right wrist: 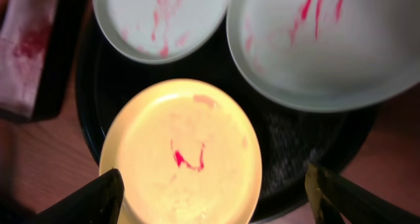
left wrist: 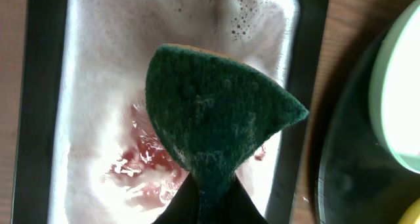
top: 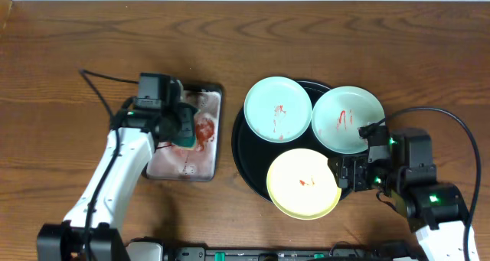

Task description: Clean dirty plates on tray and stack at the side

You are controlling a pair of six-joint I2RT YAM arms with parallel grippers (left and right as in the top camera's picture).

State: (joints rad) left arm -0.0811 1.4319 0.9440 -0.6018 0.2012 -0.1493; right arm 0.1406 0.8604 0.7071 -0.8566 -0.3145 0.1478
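Your left gripper (left wrist: 205, 207) pinches the green sponge (left wrist: 216, 119) over the soapy grey tray (left wrist: 39, 119) (presumably to load it). On the black tray (top: 249, 158), the smeared mint plates (top: 277, 108) sit at its far edge and the yellow plate (top: 303, 183) at its near edge, with your right gripper (right wrist: 213, 198) spread wide by its right rim.

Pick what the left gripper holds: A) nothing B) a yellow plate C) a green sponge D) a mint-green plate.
C: the left gripper pinches a green sponge above the foamy rectangular tray.
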